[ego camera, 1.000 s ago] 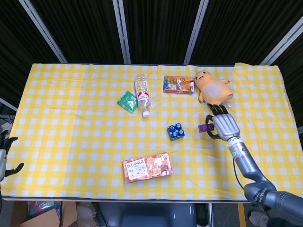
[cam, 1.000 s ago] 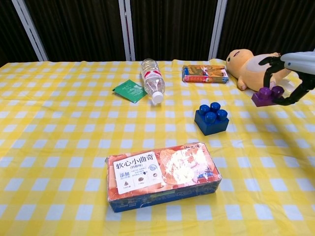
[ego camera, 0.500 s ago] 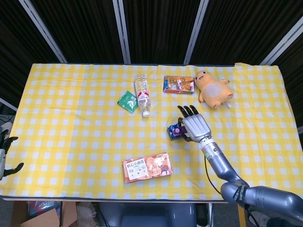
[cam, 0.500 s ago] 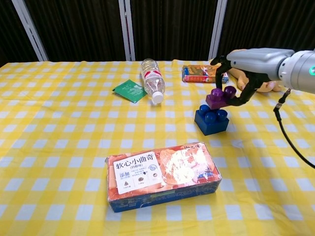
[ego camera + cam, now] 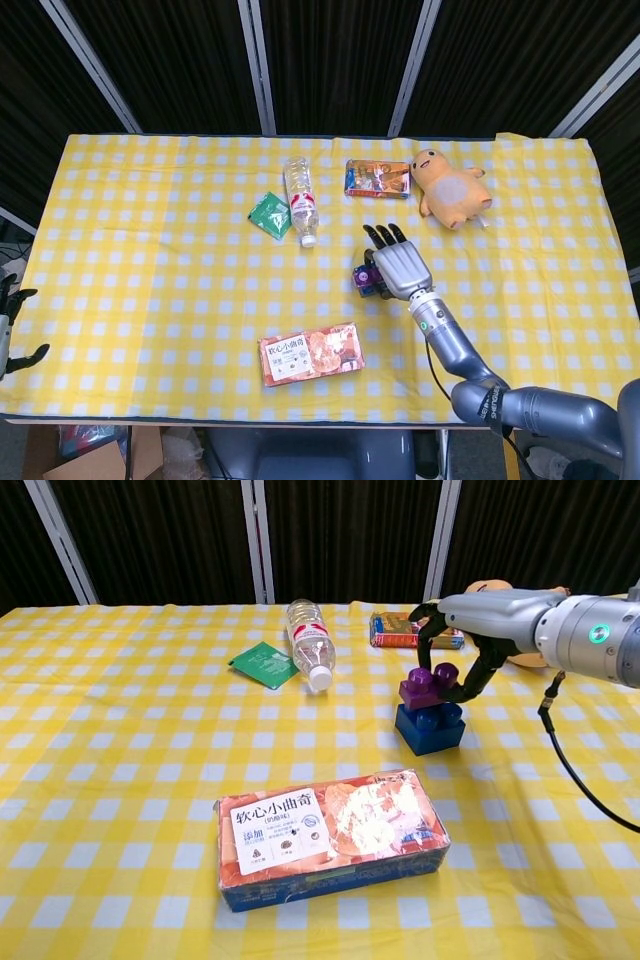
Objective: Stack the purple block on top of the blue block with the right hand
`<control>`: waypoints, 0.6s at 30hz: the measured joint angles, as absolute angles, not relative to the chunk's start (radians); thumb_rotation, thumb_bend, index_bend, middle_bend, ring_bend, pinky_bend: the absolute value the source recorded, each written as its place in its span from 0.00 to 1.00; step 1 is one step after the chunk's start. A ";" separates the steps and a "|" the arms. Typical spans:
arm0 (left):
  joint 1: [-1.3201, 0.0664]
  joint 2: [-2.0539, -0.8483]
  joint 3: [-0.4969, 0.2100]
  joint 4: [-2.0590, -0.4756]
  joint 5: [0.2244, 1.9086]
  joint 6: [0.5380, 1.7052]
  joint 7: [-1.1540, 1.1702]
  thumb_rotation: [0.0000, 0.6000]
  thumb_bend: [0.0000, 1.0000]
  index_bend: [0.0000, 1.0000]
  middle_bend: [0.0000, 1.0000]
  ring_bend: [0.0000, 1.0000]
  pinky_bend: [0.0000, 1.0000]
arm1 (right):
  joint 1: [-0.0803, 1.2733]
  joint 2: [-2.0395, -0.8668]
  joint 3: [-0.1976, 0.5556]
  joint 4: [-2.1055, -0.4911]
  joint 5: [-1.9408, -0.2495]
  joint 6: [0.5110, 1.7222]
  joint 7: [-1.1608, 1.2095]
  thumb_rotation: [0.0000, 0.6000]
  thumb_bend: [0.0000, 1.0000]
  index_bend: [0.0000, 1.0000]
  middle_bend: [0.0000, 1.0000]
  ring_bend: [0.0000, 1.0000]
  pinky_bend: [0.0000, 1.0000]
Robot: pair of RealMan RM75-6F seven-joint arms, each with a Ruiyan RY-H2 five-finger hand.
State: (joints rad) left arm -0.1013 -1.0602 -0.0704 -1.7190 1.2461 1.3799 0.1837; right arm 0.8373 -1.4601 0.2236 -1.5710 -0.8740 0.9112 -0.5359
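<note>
The blue block [image 5: 431, 729] stands on the yellow checked cloth right of centre. The purple block [image 5: 424, 688] is on its top, shifted toward the left edge, and my right hand [image 5: 482, 619] pinches it from above and the right. In the head view my right hand [image 5: 400, 264] covers most of both blocks; only parts of the purple and blue blocks show at its left. My left hand [image 5: 10, 328] hangs off the table's left edge, fingers apart and holding nothing.
A snack box [image 5: 331, 836] lies in front of the blocks. A lying water bottle [image 5: 308, 642] and a green packet [image 5: 264, 664] are at the back left. A biscuit pack [image 5: 404, 630] and a plush toy [image 5: 451, 186] are behind the blocks.
My right hand carried the purple block leftward from near the plush toy to the blue block, then lowered it onto that block's top. The left hand has not moved.
</note>
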 measured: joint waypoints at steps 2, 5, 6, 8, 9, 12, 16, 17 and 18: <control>-0.102 -1.062 -0.070 -1.720 1.245 1.378 0.189 1.00 0.24 0.19 0.00 0.00 0.10 | 0.835 -1.458 0.221 -1.564 -0.876 0.910 -0.520 1.00 0.43 0.51 0.00 0.00 0.00; -0.104 -1.064 -0.070 -1.720 1.245 1.378 0.196 1.00 0.24 0.19 0.00 0.00 0.10 | 0.832 -1.456 0.212 -1.549 -0.885 0.908 -0.500 1.00 0.43 0.51 0.00 0.00 0.00; -0.104 -1.065 -0.070 -1.721 1.245 1.379 0.198 1.00 0.24 0.19 0.00 0.00 0.10 | 0.831 -1.456 0.211 -1.546 -0.888 0.906 -0.495 1.00 0.43 0.51 0.00 0.00 0.00; -0.104 -1.066 -0.070 -1.721 1.243 1.379 0.204 1.00 0.24 0.19 0.00 0.00 0.10 | 0.828 -1.456 0.207 -1.542 -0.894 0.905 -0.478 1.00 0.43 0.51 0.00 0.00 0.00; -0.104 -1.067 -0.070 -1.722 1.241 1.379 0.206 1.00 0.24 0.19 0.00 0.00 0.10 | 0.826 -1.455 0.205 -1.539 -0.901 0.903 -0.466 1.00 0.43 0.51 0.00 0.00 0.00; -0.105 -1.069 -0.071 -1.722 1.238 1.378 0.212 1.00 0.24 0.19 0.00 0.00 0.10 | 0.819 -1.456 0.196 -1.526 -0.922 0.898 -0.438 1.00 0.43 0.51 0.00 0.00 0.00; -0.108 -1.073 -0.070 -1.722 1.236 1.376 0.222 1.00 0.24 0.19 0.00 0.00 0.10 | 0.811 -1.462 0.184 -1.499 -0.945 0.892 -0.404 1.00 0.43 0.51 0.00 0.00 0.00; -0.109 -1.074 -0.070 -1.722 1.236 1.376 0.224 1.00 0.24 0.19 0.00 0.00 0.10 | 0.810 -1.464 0.183 -1.493 -0.949 0.890 -0.399 1.00 0.43 0.51 0.00 0.00 0.00; -0.109 -1.074 -0.070 -1.722 1.236 1.376 0.224 1.00 0.24 0.19 0.00 0.00 0.10 | 0.809 -1.465 0.181 -1.489 -0.951 0.888 -0.395 1.00 0.43 0.51 0.00 0.00 0.00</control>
